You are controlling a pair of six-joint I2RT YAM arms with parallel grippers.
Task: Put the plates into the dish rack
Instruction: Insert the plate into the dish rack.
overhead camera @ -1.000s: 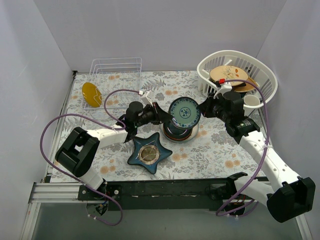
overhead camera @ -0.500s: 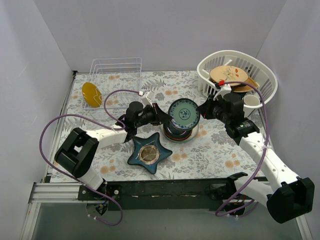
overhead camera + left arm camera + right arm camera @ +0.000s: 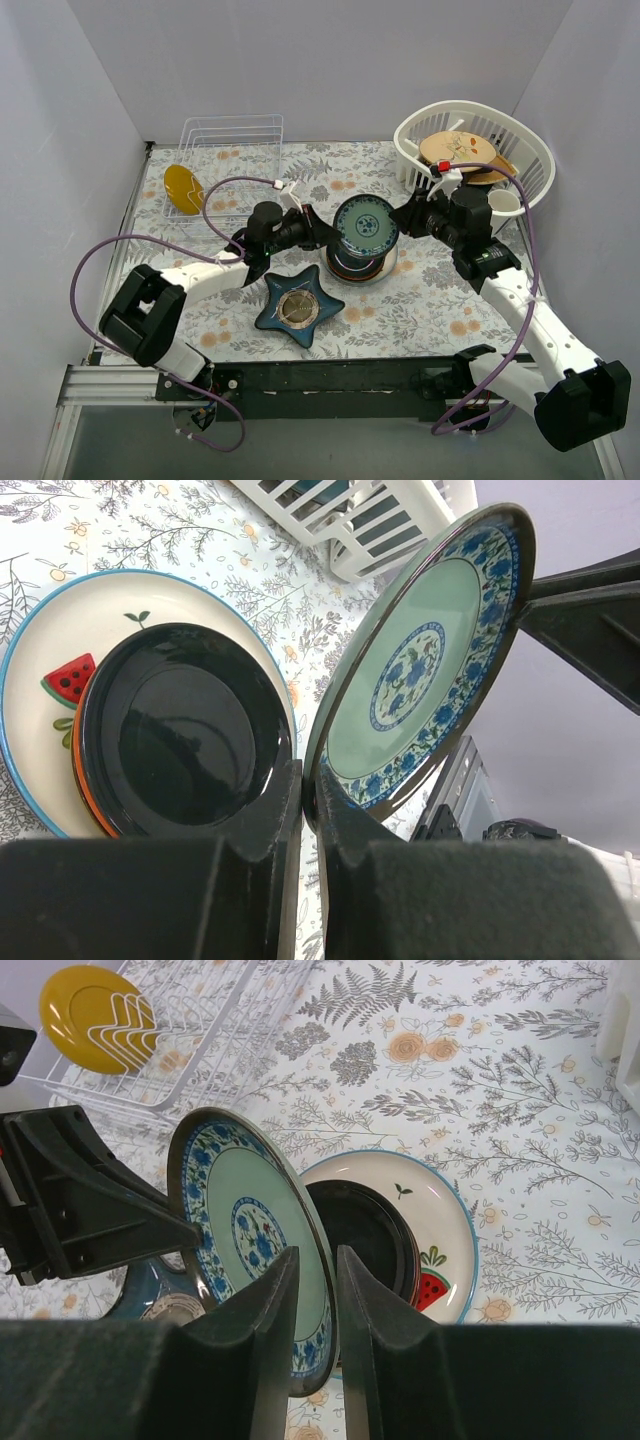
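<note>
The teal-green plate [image 3: 366, 226] with a blue flower rim stands on edge just above the stack of plates [image 3: 360, 268]. My left gripper [image 3: 325, 232] is shut on its left rim [image 3: 420, 670]. My right gripper [image 3: 405, 218] is opening on its right rim [image 3: 250, 1220]. The stack shows a black plate [image 3: 180, 730] on an orange-red one [image 3: 80, 770], on a white watermelon plate [image 3: 440, 1210]. The wire dish rack [image 3: 230, 140] stands at the back left. A yellow plate [image 3: 184, 189] stands upright in its left end [image 3: 95, 1018].
A dark blue star-shaped dish [image 3: 298, 306] lies in front of the stack. A white oval basket [image 3: 520, 140] at the back right holds a tan plate [image 3: 458, 150] and a white cup [image 3: 503, 201]. Grey walls close the table on three sides.
The teal-green plate has moved slightly up and to the left, held by my left gripper. Both wrists shifted a little with it.
</note>
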